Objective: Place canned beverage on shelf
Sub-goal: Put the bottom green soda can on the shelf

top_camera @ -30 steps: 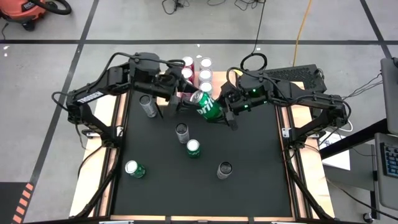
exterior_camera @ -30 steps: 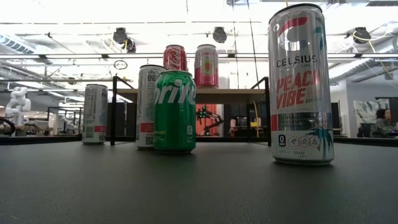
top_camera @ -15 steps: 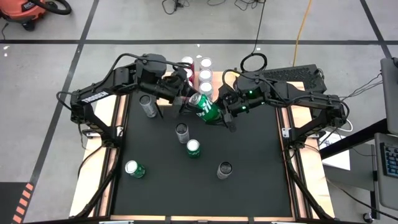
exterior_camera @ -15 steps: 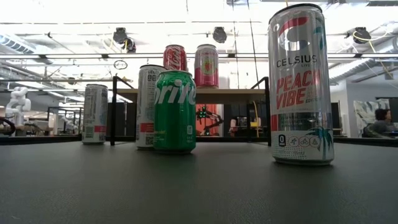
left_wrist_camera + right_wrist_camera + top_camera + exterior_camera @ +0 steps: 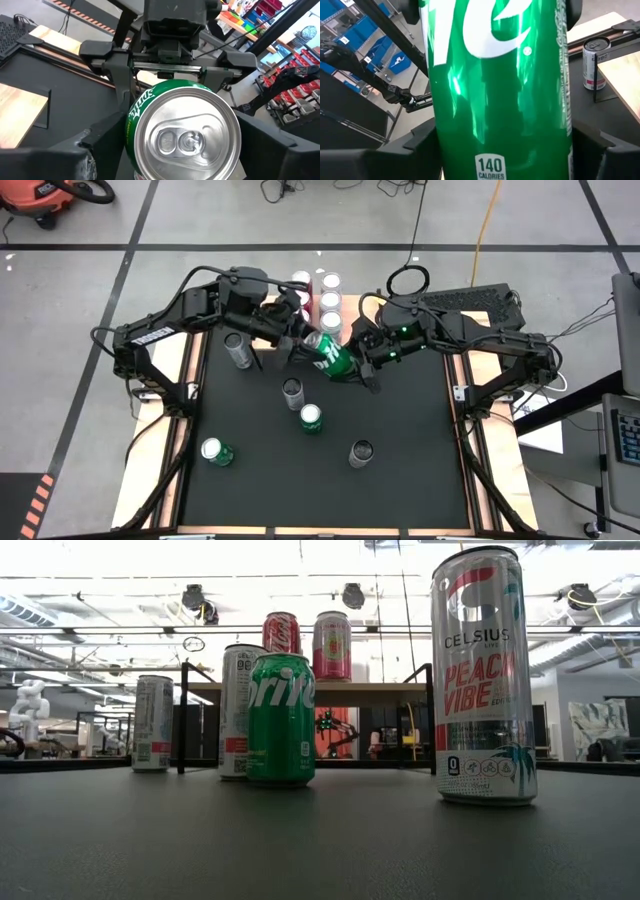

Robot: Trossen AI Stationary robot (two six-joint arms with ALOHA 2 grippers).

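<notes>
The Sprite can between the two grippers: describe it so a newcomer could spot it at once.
Start at the black mat and go to its far edge, just in front of the wooden shelf. There the right gripper holds a green Sprite can, with the left gripper at its top end. It is the only can lifted and tilted; every other can stands upright.

Robotics lab or workshop, taped concrete floor, parts bins, shop vacuum, exposed ceiling ducts
</notes>
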